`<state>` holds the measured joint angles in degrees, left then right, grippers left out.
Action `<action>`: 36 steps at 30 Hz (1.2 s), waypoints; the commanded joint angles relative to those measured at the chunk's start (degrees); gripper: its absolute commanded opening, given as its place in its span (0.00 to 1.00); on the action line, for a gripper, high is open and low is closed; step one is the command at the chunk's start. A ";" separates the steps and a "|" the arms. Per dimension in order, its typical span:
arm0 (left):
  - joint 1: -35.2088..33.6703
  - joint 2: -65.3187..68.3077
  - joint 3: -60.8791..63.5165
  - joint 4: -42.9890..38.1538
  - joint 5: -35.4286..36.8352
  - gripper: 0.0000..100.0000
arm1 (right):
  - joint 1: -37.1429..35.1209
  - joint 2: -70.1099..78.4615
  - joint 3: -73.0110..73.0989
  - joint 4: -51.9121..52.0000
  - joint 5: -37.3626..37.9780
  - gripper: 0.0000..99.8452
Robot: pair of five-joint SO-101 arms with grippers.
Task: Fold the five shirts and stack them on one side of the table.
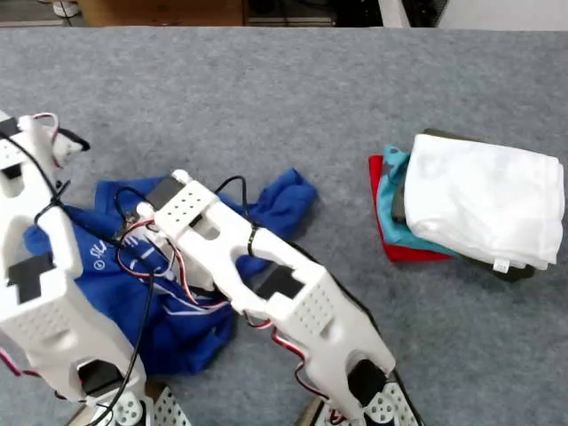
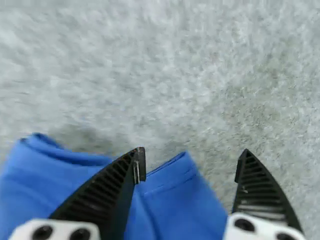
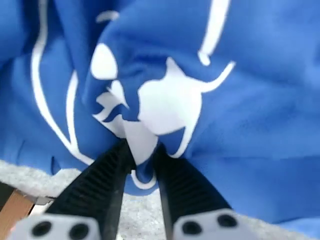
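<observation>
A crumpled blue shirt (image 1: 182, 333) with white print lies at the front left of the grey table (image 1: 293, 98). My right gripper (image 3: 141, 147) is shut on a fold of the blue shirt (image 3: 250, 100) at its white print; in the high view this gripper (image 1: 135, 232) sits over the shirt's middle. My left gripper (image 2: 192, 157) is open and holds nothing, hanging over the far left edge of the blue shirt (image 2: 170, 205). It shows in the high view as the left gripper (image 1: 64, 144). Folded shirts form a stack (image 1: 479, 200) at the right, white on top, with teal, red and a dark one under it.
A dark strip of floor and furniture (image 1: 266, 11) runs behind the table's far edge. The arm bases (image 1: 364, 390) stand at the front edge.
</observation>
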<state>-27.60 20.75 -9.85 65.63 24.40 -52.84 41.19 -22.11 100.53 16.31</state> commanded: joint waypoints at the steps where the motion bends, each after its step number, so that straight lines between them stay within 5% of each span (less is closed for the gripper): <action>1: 2.64 2.68 -7.56 -0.62 4.66 0.29 | -0.13 -7.34 2.24 -0.09 0.53 0.00; 15: 10.99 17.45 -28.04 23.03 7.12 0.29 | 7.69 -8.04 6.55 -3.43 2.55 0.00; 25: 6.68 31.08 -33.85 25.32 7.38 0.03 | 9.63 -8.31 6.29 -4.13 2.55 0.00; 36: 4.13 32.66 -52.92 30.51 7.38 0.02 | 10.24 -8.40 2.59 -3.60 2.55 0.01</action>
<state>-21.98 54.51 -55.30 95.43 31.52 -44.48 37.32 -16.13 96.84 18.51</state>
